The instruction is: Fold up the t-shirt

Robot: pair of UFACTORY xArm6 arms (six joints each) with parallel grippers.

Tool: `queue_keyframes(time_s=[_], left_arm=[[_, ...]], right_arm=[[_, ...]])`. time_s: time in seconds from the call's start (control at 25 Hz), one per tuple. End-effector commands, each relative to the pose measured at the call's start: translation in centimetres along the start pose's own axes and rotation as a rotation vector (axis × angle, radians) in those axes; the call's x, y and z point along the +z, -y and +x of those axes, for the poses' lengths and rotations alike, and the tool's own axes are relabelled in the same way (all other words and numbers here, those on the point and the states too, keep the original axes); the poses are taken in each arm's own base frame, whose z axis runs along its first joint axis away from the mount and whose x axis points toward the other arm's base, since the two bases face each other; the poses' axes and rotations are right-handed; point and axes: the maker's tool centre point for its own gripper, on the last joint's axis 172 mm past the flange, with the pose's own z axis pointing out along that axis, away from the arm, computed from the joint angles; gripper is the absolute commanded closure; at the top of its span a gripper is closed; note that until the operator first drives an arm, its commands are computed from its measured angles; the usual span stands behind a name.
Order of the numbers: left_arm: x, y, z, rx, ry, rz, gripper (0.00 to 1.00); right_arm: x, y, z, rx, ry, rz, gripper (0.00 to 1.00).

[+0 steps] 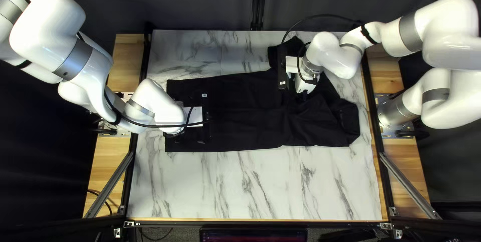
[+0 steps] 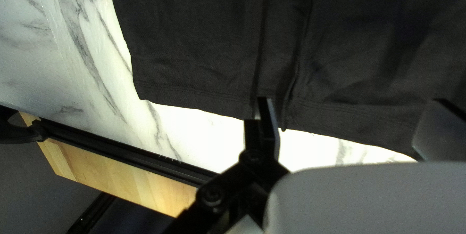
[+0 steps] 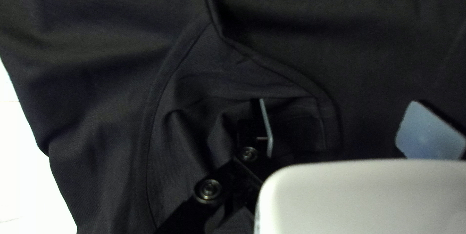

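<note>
Because the t-shirt (image 1: pixel 240 116) lies with its long axis running from left to right across the counter (image 1: pixel 260 187), each hand has an end of it within reach. At the left of the top left view is the hem (image 2: pixel 194 96), with the left hand (image 2: pixel 352 112) just over it; its two fingers stand wide apart, gripping nothing, and the hem runs across ahead of and between them, the body of the shirt stretching away beyond. Further right, the black cloth widens and grows rumpled toward the shoulder end. There the right hand (image 3: pixel 340 105) is also open, its fingers apart over the cloth, beside a curved seam (image 3: pixel 160 81); whether that is neckline or armhole I cannot tell. A sleeve-like flap (image 1: pixel 296 44) juts toward the counter's far edge, and the right hand is much the nearer to it. The next move probably turns on that: both hands would pinch the far-side half and carry it across the long axis toward the near edge, though rumpled cloth could bunch at the right.
</note>
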Motion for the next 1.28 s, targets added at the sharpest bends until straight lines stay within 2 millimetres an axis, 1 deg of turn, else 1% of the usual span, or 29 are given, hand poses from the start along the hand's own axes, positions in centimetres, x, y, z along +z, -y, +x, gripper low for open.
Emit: queue_keyframes(time_s=[0.04, 0.08, 0.16, 0.24, 0.28, 0.32, 0.36, 0.48, 0.68, 0.72, 0.84, 0.88, 0.92, 0.96, 1.0, 1.12, 1.16, 1.24, 1.28], left_arm=[[0.0, 0.0, 0.0, 0.000, 0.000, 0.000, 0.00], [0.0, 0.0, 0.0, 0.000, 0.000, 0.000, 0.00], [0.0, 0.0, 0.0, 0.000, 0.000, 0.000, 0.00], [0.0, 0.0, 0.0, 0.000, 0.000, 0.000, 0.00], [0.0, 0.0, 0.0, 0.000, 0.000, 0.000, 0.00], [0.0, 0.0, 0.0, 0.000, 0.000, 0.000, 0.00], [0.0, 0.0, 0.0, 0.000, 0.000, 0.000, 0.00], [0.0, 0.0, 0.0, 0.000, 0.000, 0.000, 0.00], [0.0, 0.0, 0.0, 0.000, 0.000, 0.000, 0.00], [0.0, 0.0, 0.0, 0.000, 0.000, 0.000, 0.00], [0.0, 0.0, 0.0, 0.000, 0.000, 0.000, 0.00], [0.0, 0.0, 0.0, 0.000, 0.000, 0.000, 0.00], [0.0, 0.0, 0.0, 0.000, 0.000, 0.000, 0.00], [0.0, 0.0, 0.0, 0.000, 0.000, 0.000, 0.00], [0.0, 0.0, 0.0, 0.000, 0.000, 0.000, 0.00], [0.0, 0.0, 0.0, 0.000, 0.000, 0.000, 0.00], [0.0, 0.0, 0.0, 0.000, 0.000, 0.000, 0.00], [0.0, 0.0, 0.0, 0.000, 0.000, 0.000, 0.00], [0.0, 0.0, 0.0, 0.000, 0.000, 0.000, 0.00]], right_arm=[[0.5, 0.1, 0.0, 0.011, 0.018, 0.008, 0.46], [0.5, 0.1, 0.0, 0.012, 0.020, 0.010, 0.52], [0.6, 0.3, 0.2, 0.015, 0.024, 0.015, 0.60], [0.7, 0.4, 0.3, 0.014, 0.032, 0.018, 0.72], [0.7, 0.4, 0.2, 0.013, 0.034, 0.019, 0.96], [0.9, 0.5, 0.1, 0.012, 0.038, 0.021, 0.99], [1.0, 0.6, 0.1, 0.011, 0.040, 0.022, 1.00], [0.4, 1.2, 0.1, 0.010, 0.038, 0.016, 1.00], [-3.3, 3.5, 0.8, 0.001, 0.033, -0.028, 1.00], [-4.2, 4.3, 1.1, -0.005, 0.035, -0.043, 1.00], [-5.3, 6.2, 2.1, -0.021, 0.045, -0.074, 1.00], [-5.4, 6.6, 2.3, -0.024, 0.048, -0.080, 1.00], [-5.5, 8.0, 2.9, -0.028, 0.057, -0.093, 1.00], [-5.5, 8.6, 3.2, -0.029, 0.062, -0.100, 1.00], [-5.4, 10.1, 3.9, -0.030, 0.071, -0.112, 1.00], [-4.8, 13.3, 5.4, -0.015, 0.093, -0.139, 1.00], [-4.6, 13.9, 5.8, -0.009, 0.097, -0.143, 1.00], [-4.1, 16.1, 7.1, 0.020, 0.107, -0.156, 1.00], [-3.9, 16.8, 7.4, 0.029, 0.109, -0.158, 1.00]])
